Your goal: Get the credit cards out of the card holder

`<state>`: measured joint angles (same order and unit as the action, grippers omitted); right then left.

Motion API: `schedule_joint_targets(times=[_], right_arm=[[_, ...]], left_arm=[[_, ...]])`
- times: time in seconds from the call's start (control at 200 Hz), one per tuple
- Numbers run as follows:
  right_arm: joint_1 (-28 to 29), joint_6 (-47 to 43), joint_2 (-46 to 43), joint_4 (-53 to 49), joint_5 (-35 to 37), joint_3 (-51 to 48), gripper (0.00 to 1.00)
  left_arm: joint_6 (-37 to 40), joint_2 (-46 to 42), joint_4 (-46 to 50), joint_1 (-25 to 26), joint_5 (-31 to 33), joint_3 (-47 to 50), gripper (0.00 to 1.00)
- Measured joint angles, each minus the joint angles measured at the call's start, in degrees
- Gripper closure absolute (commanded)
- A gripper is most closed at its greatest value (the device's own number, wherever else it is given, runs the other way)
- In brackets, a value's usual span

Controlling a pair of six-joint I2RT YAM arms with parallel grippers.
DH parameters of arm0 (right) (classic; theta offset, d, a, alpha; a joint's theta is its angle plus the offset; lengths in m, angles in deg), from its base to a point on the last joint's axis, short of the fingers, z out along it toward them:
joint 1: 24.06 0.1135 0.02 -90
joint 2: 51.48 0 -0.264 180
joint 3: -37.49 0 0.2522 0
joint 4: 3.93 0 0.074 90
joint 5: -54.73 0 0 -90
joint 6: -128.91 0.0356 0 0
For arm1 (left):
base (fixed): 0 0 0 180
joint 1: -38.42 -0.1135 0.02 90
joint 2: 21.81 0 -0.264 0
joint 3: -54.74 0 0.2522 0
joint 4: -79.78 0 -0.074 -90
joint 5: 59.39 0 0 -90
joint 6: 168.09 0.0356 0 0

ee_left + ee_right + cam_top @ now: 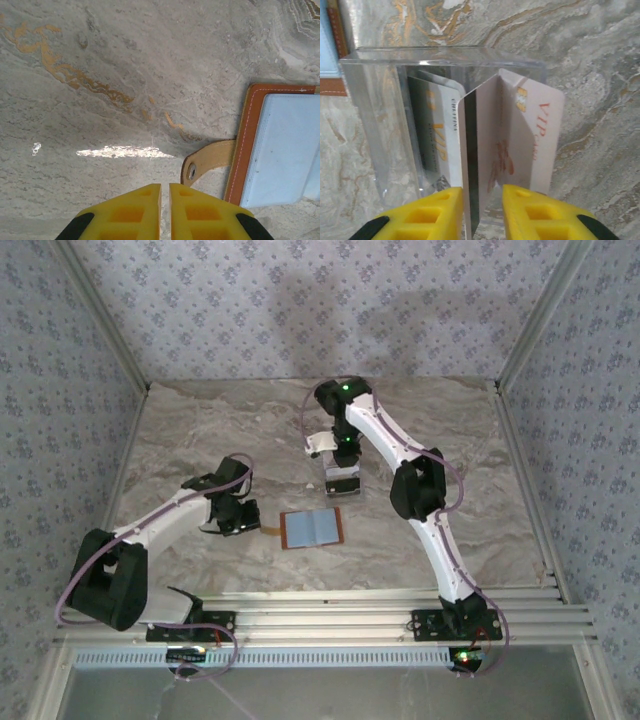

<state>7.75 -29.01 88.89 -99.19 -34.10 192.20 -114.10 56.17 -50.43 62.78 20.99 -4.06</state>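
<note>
The card holder (313, 528) lies open and flat on the marble table, its grey-blue panels (282, 150) facing up and its tan snap strap (210, 160) pointing left. My left gripper (238, 522) (165, 192) hovers just left of that strap, shut with nothing in it. My right gripper (341, 470) (482, 195) reaches down into a clear plastic box (365, 105). Its jaws stand apart around an edge-on card with a dark stripe (472, 150) that leans on the left finger. Also in the box are a whitish VIP card (437, 140) and a pinkish VIP card (535, 135).
The clear box (340, 488) stands just behind the card holder, near the table's middle. Patterned walls close off the left, back and right of the table. A ribbed metal rail (340, 605) runs along the near edge by the arm bases.
</note>
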Motion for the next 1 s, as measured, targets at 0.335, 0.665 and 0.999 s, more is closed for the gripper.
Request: schedule_joint_targets(times=[0.335, 0.665, 0.999], right_arm=[[0.00, 1.05, -5.05, 10.45, 4.11, -5.22, 0.52], [-0.09, 8.57, -14.25, 19.30, 4.35, -16.76, 0.49], [-0.48, 35.28, -35.08, 35.67, -3.48, -41.92, 0.46]], left_arm=[[0.00, 0.00, -0.04, 0.00, -0.02, 0.11, 0.86], [0.00, 0.00, -0.17, 0.00, -0.17, 0.37, 0.85], [0.00, 1.60, -2.25, -0.26, -0.44, 0.35, 0.74]])
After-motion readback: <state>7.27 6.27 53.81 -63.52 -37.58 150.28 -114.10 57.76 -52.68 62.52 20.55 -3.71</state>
